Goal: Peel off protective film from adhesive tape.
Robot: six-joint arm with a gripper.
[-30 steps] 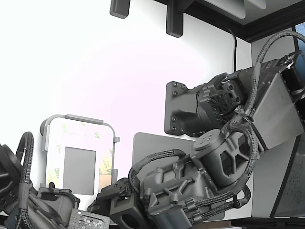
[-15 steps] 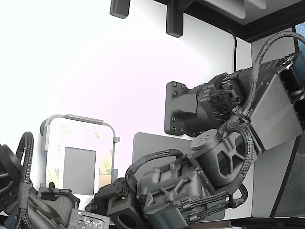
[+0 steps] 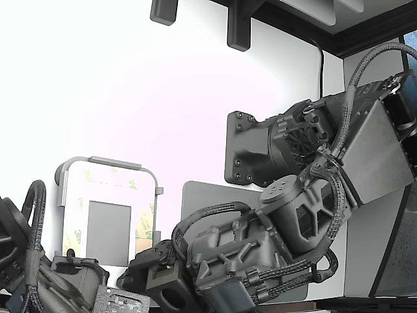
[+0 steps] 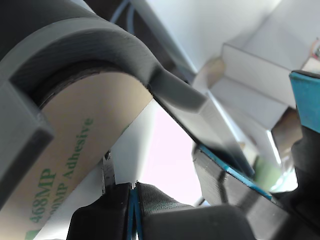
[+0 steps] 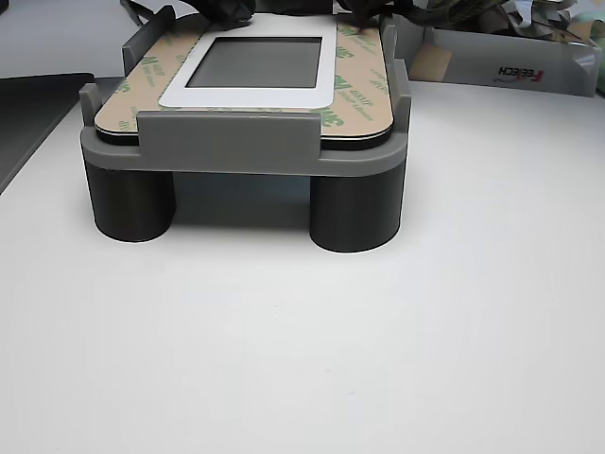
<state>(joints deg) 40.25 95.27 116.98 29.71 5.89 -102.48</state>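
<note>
tan green-printed protective film (image 5: 354,71) flat on plate edge, unpeeled

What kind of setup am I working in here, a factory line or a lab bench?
Probably a lab or test bench rather than a line: a white tabletop, one grey fixture on round legs cradling a single plate edged with tan liner, and an open cardboard box of scraps behind.

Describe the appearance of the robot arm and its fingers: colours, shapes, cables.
The arm is dark grey, with blocky ribbed housings, a round joint cap and visible bolts. Black braided cables loop along it. In the wrist view, one of the fingers is dark with a blue edge.
</note>
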